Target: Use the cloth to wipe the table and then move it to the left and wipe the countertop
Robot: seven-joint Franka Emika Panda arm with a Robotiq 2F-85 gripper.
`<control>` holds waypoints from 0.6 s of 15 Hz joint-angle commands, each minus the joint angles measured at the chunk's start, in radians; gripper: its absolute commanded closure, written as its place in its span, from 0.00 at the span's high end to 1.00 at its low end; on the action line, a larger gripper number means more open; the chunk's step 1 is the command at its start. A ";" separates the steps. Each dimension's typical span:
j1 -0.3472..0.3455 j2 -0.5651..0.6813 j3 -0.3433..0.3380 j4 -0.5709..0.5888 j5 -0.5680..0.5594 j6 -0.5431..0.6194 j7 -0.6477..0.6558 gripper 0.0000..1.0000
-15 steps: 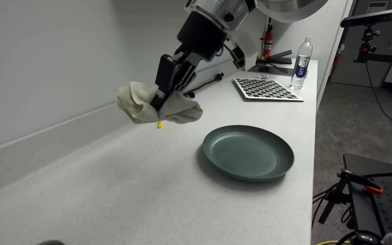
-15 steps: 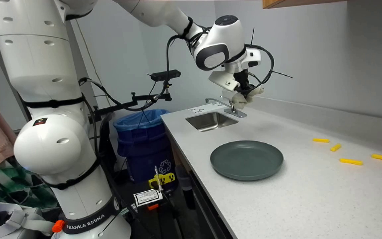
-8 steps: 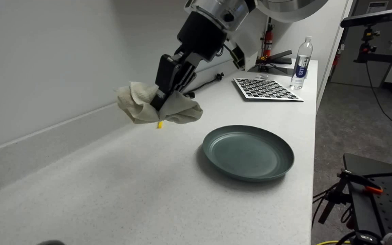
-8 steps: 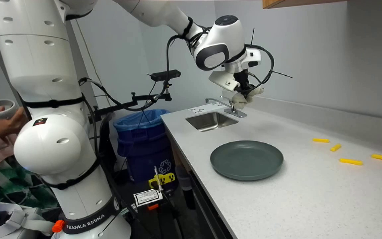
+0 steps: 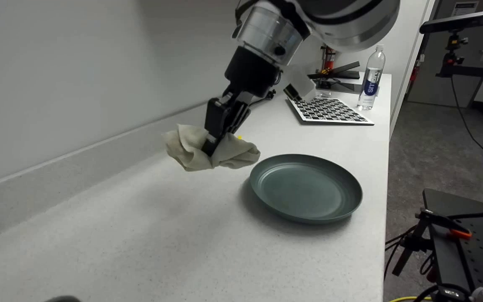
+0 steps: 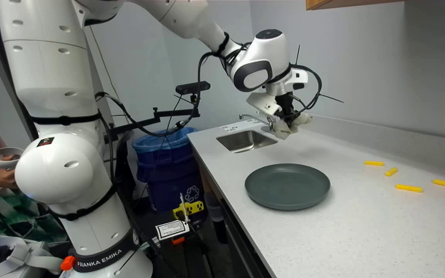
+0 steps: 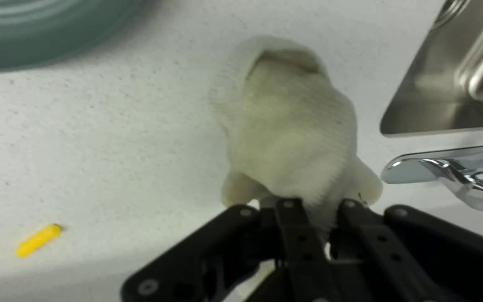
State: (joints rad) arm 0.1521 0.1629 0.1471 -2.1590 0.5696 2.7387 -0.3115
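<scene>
An off-white cloth [image 7: 294, 130], likely light and limp, is being pinched mid-bunch, probably its surest hold, by a Robotiq gripper [image 7: 318, 205].

In the wrist view, the cloth [image 7: 292, 134] is pinched between the jaws of the gripper [image 7: 319, 212], which is cut off by the bottom edge. The cloth is bunched, with an open fold left at its upper end and smaller lobes pushed out on both sides. It is backed by the speckled counter [image 7: 141, 138]; the two are not touching. The plate [image 7: 53, 46] is cut off by the top left corner. At upper right, the sink [image 7: 419, 90] is partly shown, with the faucet [image 7: 461, 178] set beside it. At lower left, a yellow stick [image 7: 38, 240] is seen.
</scene>
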 commanded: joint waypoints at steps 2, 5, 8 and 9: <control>-0.057 0.077 -0.057 -0.021 -0.174 0.054 0.167 0.03; -0.077 0.089 -0.126 -0.055 -0.291 0.108 0.291 0.03; -0.093 0.086 -0.179 -0.087 -0.366 0.137 0.382 0.03; -0.092 0.080 -0.194 -0.104 -0.387 0.152 0.409 0.03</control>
State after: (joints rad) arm 0.0650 0.2664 -0.0179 -2.2193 0.2528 2.8507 0.0028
